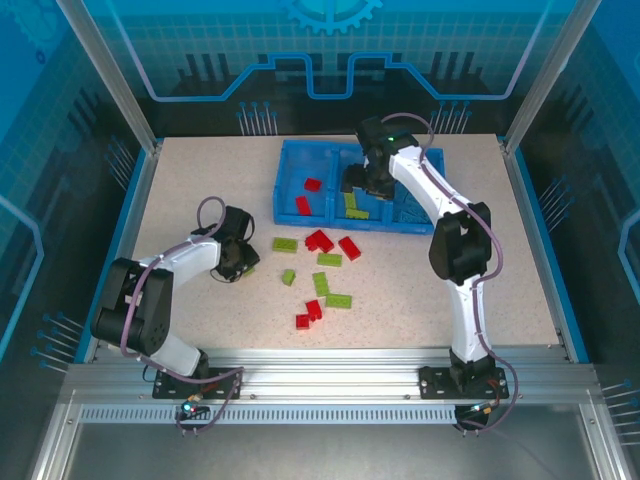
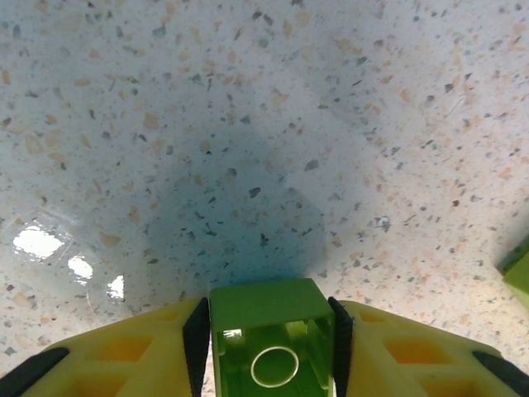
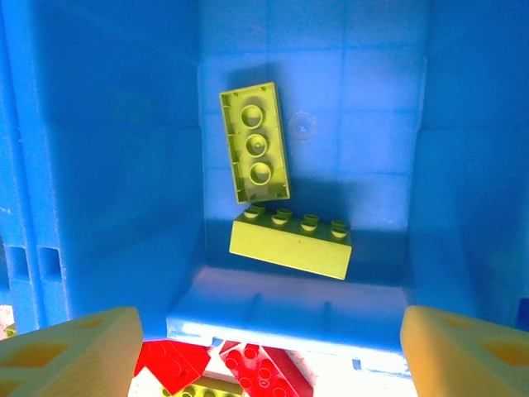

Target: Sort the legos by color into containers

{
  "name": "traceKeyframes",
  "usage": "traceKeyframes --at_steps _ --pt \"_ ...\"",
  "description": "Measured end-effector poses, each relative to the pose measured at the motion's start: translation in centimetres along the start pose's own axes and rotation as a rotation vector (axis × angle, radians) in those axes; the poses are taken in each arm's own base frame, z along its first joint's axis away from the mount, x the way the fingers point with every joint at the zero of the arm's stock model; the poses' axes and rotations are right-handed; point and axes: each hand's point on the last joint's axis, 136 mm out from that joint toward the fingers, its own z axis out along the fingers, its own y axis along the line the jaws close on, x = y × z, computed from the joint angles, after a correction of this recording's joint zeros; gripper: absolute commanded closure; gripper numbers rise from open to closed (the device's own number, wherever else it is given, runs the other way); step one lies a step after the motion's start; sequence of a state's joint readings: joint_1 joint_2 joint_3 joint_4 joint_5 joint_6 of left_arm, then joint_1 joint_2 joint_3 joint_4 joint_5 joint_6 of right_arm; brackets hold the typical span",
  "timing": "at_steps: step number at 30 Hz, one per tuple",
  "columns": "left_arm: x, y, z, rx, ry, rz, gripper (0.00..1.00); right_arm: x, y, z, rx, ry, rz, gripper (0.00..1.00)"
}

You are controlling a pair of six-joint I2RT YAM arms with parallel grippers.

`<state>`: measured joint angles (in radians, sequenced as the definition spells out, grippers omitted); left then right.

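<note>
My left gripper (image 1: 240, 264) is low over the table's left part, shut on a lime green lego (image 2: 271, 339). The brick sits between the black pads (image 2: 197, 343) with its hollow underside facing the camera. My right gripper (image 1: 364, 180) hangs open over the middle compartment of the blue tray (image 1: 281, 190), with nothing between its fingers (image 3: 74, 351). Two green legos (image 3: 256, 145) (image 3: 291, 240) lie in that compartment. Two red legos (image 1: 313, 184) (image 1: 303, 205) lie in the left compartment. Loose red legos (image 1: 320, 240) and green legos (image 1: 329, 259) are scattered on the table in front of the tray.
More loose bricks lie mid-table: green ones (image 1: 285, 244) (image 1: 338, 300) and red ones (image 1: 308, 314). A green brick's edge (image 2: 519, 269) shows right of my left gripper. The tray's near wall (image 3: 289, 318) lies under my right gripper, with red bricks (image 3: 260, 372) just outside it. Blue rails edge the table.
</note>
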<state>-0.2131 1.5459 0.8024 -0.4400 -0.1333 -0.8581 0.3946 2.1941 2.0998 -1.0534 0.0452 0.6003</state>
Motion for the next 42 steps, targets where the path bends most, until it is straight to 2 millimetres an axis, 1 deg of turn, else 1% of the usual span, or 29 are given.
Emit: traceKeyframes --at_steps 3,6,11,15,19,21,22,24,27,29,30,31,33,35,38,40,42 --pt "0.2 0.3 0.1 -0.009 0.006 0.001 0.61 0.3 -0.3 -0.2 0.002 0.003 0.001 0.17" --pt "0.1 0.1 0.0 -0.002 0.002 0.001 0.70 0.5 -0.4 -0.6 -0.001 -0.003 -0.011 0.16" --pt "0.0 0.0 0.0 0.004 -0.002 0.002 0.74 1.5 -0.6 -1.2 -0.008 -0.010 -0.043 0.16" --pt "0.1 0.0 -0.1 0.007 0.000 0.002 0.73 2.0 -0.7 -1.9 -0.014 -0.020 -0.052 0.16" --pt "0.2 -0.3 -0.4 0.020 0.007 0.002 0.71 2.1 -0.7 -3.0 -0.027 -0.043 -0.055 0.16" --pt "0.0 -0.9 -1.0 0.032 0.002 0.009 0.70 2.1 -0.7 -3.5 -0.035 -0.057 -0.061 0.16" --pt "-0.3 -1.6 -1.4 0.046 -0.005 0.016 0.69 2.0 -0.6 -3.8 -0.038 -0.063 -0.062 0.16" --pt "-0.8 -3.7 -2.6 0.089 -0.026 0.043 0.69 2.0 -0.6 -4.2 -0.044 -0.074 -0.069 0.16" --pt "-1.6 -8.4 -5.5 0.194 -0.073 0.113 0.68 2.5 -0.9 -4.2 -0.047 -0.078 -0.078 0.16" --pt "-1.9 -12.4 -7.8 0.275 -0.107 0.174 0.67 3.1 -1.2 -4.1 -0.046 -0.073 -0.085 0.16" --pt "-1.9 -14.0 -8.6 0.308 -0.116 0.200 0.67 3.4 -1.4 -4.0 -0.049 -0.072 -0.088 0.16" --pt "-1.8 -16.1 -9.5 0.347 -0.127 0.233 0.67 3.8 -1.6 -3.9 -0.051 -0.068 -0.093 0.16" --pt "-1.5 -19.6 -10.6 0.409 -0.136 0.291 0.67 4.5 -2.1 -3.9 -0.058 -0.066 -0.097 0.16" --pt "-0.7 -22.7 -11.0 0.455 -0.129 0.348 0.67 5.2 -3.1 -4.0 -0.063 -0.068 -0.091 0.16" --pt "0.8 -26.3 -10.6 0.499 -0.108 0.419 0.67 6.1 -5.1 -4.4 -0.073 -0.072 -0.064 0.17" --pt "1.6 -28.1 -10.0 0.515 -0.095 0.455 0.67 6.5 -6.4 -4.8 -0.071 -0.082 -0.048 0.18" --pt "2.4 -29.8 -9.4 0.531 -0.078 0.482 0.67 6.9 -7.3 -5.1 -0.071 -0.088 -0.047 0.18"
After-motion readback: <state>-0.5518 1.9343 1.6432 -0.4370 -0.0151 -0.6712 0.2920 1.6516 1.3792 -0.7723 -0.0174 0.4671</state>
